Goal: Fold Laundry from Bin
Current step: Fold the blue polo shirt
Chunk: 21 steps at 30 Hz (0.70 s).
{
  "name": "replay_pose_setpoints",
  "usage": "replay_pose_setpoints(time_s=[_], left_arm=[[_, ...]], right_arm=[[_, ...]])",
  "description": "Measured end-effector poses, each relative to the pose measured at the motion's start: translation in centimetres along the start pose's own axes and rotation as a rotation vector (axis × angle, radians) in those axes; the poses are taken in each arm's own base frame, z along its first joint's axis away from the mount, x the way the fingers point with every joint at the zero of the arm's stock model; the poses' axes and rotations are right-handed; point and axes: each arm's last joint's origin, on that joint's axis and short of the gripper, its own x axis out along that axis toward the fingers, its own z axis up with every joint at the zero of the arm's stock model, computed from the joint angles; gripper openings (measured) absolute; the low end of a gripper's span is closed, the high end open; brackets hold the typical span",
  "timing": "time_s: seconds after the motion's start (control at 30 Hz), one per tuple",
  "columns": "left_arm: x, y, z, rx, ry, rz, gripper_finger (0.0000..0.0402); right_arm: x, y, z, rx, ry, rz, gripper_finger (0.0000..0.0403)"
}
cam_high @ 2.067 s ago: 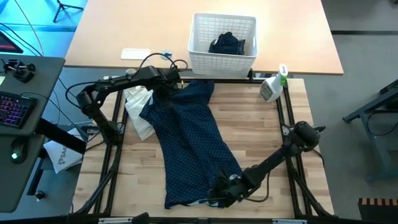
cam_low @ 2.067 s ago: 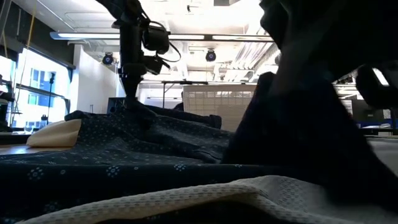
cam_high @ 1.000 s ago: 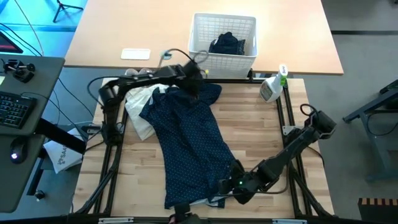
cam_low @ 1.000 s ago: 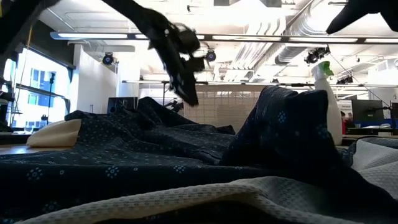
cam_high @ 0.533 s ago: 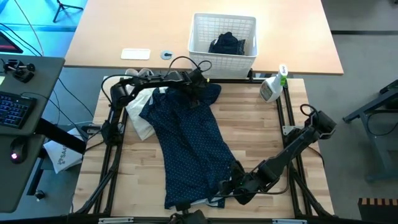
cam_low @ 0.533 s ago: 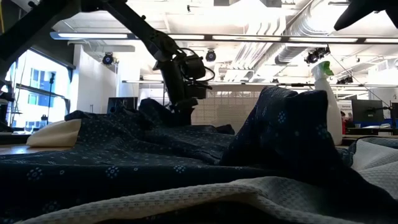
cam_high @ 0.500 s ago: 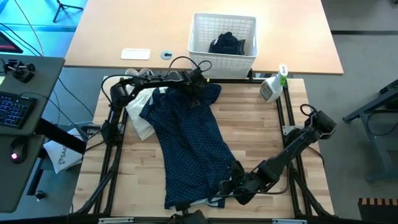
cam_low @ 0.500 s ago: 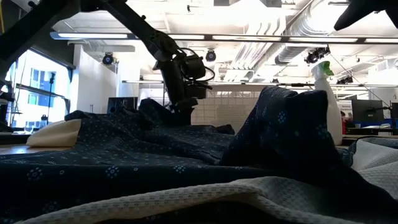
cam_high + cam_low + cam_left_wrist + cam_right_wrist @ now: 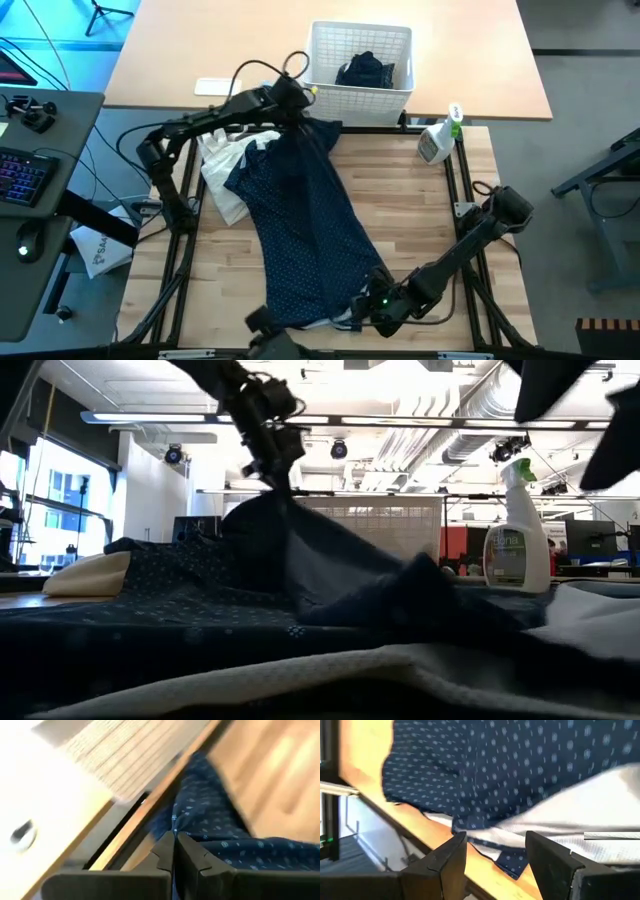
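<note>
Your left gripper [image 9: 297,103] was clamped tight on the top edge of the dotted shirt [image 9: 305,225], up near the bin [image 9: 359,70] at upper centre — cloth lifted there, the rest sprawled down the table [image 9: 420,220]. Right gripper [image 9: 378,305] sat at the bottom hem, fingers [image 9: 547,860] partly open, holding nothing.

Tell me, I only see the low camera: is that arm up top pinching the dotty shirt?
Observer: Yes. In its wrist view the left gripper is shut on the navy dotted shirt.
Operator: Where is it on the table?
Observer: At the far edge, right beside the white bin, from above.
Operator: Is the bin empty?
Observer: No, a dark piece lies in it.
Operator: And the other arm?
Observer: The right gripper is open, low at the shirt's near hem.
</note>
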Motion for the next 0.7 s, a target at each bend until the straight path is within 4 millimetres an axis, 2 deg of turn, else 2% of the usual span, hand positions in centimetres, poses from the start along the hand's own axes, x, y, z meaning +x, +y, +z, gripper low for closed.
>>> replay_pose_setpoints(time_s=[0.23,0.33,0.4,0.5,0.57,0.7], left_arm=[[2.3,2.6,-3.2,-0.082,0.09,0.062,0.0],[3.2,3.0,-4.7,-0.093,0.134,0.068,0.0],[3.3,3.0,-5.1,-0.092,0.154,0.065,0.0],[3.3,2.8,-5.4,-0.068,0.181,0.06,0.0],[3.3,2.6,-5.3,-0.053,0.178,0.056,0.0],[3.3,2.6,-5.2,-0.053,0.165,0.052,0.0]], right_arm=[[2.7,-0.4,0.3,0.019,-0.032,-0.042,0.0199],[2.9,-0.1,0.1,0.008,-0.001,-0.02,0.0198],[2.1,0.1,0.0,0.005,-0.027,0.011,0.0192],[0.2,0.5,0.2,0.027,-0.115,0.069,0.0172],[-0.2,0.1,0.9,0.069,-0.162,0.028,0.0154],[2.0,-1.7,3.4,0.174,-0.214,-0.043,0.0108]])
